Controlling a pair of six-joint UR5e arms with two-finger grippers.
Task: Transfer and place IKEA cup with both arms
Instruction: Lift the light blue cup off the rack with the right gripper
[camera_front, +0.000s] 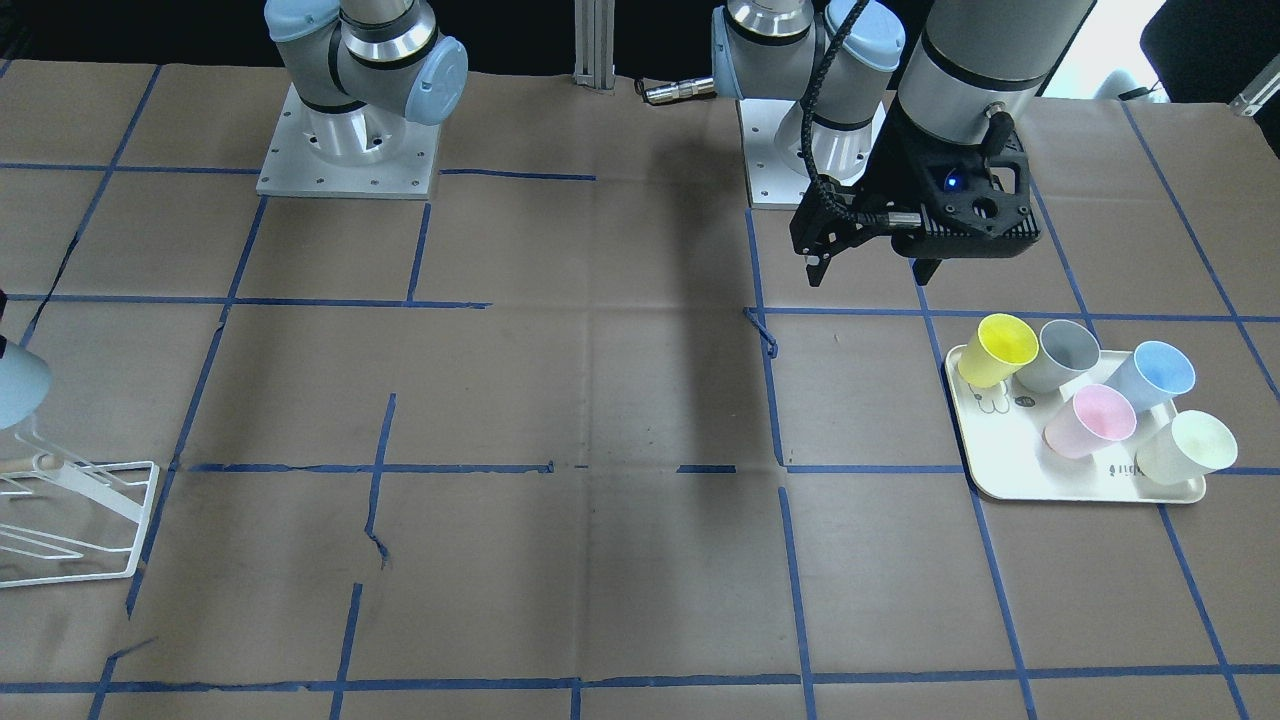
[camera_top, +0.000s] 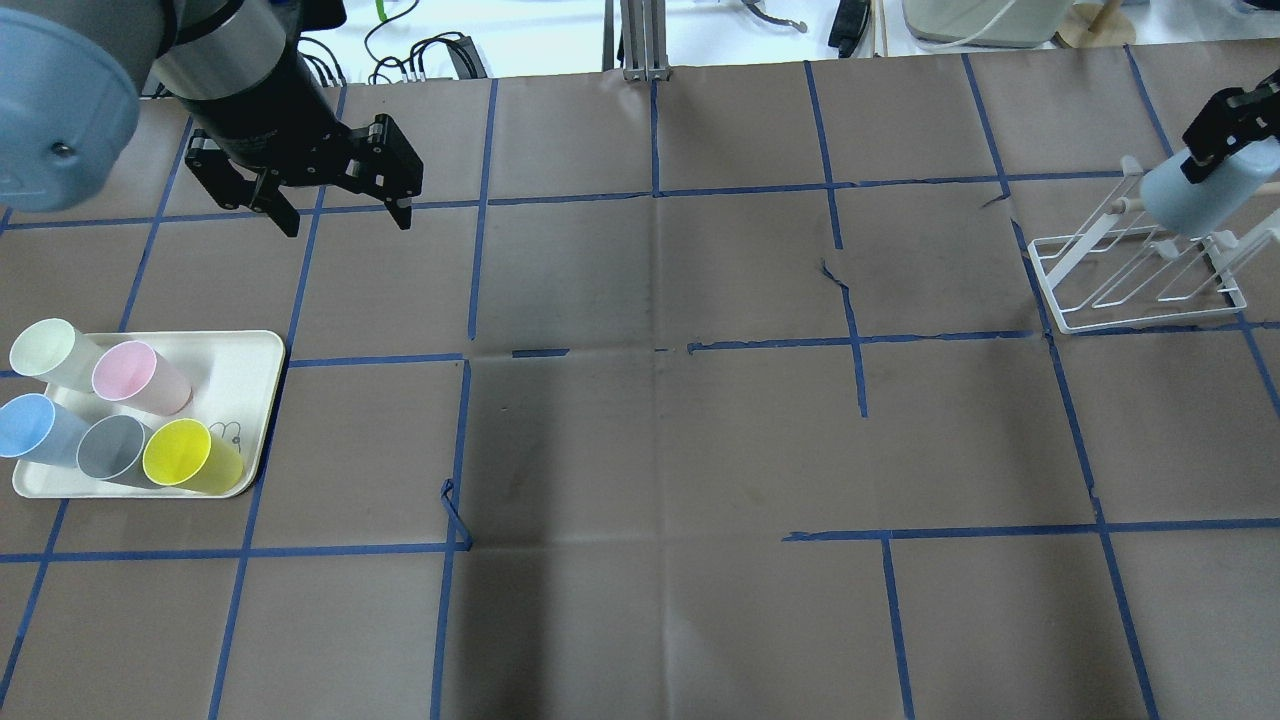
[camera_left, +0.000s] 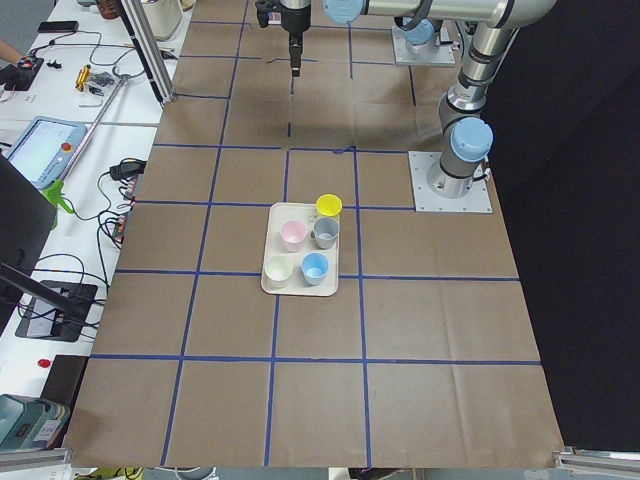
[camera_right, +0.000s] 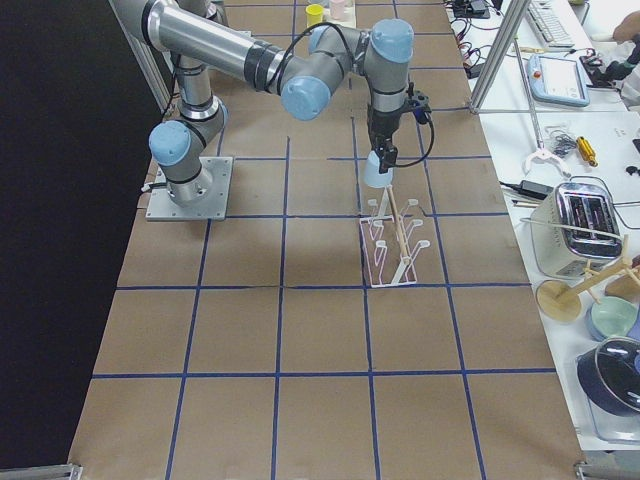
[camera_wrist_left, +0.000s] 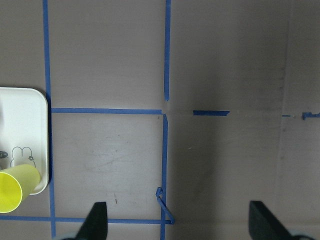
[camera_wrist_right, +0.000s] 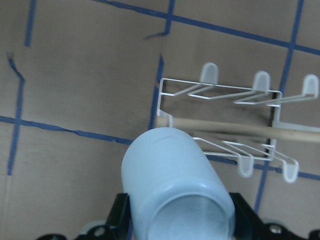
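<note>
My right gripper (camera_top: 1215, 140) is shut on the pale blue IKEA cup (camera_top: 1195, 200) and holds it tilted above the white wire rack (camera_top: 1140, 295). In the right wrist view the cup (camera_wrist_right: 175, 185) fills the space between the fingers, its base toward the camera, over the rack's wooden rod (camera_wrist_right: 235, 127). My left gripper (camera_top: 345, 222) is open and empty, above the table behind the tray (camera_top: 245, 365). A second blue cup (camera_top: 30, 428) stands on that tray.
The cream tray (camera_front: 1000, 445) also holds a yellow cup (camera_front: 995, 350), a grey cup (camera_front: 1065, 355), a pink cup (camera_front: 1090, 420) and a pale green cup (camera_front: 1190, 448). The brown table cover carries blue tape lines. Both arm bases (camera_front: 345, 150) stand at the robot's edge.
</note>
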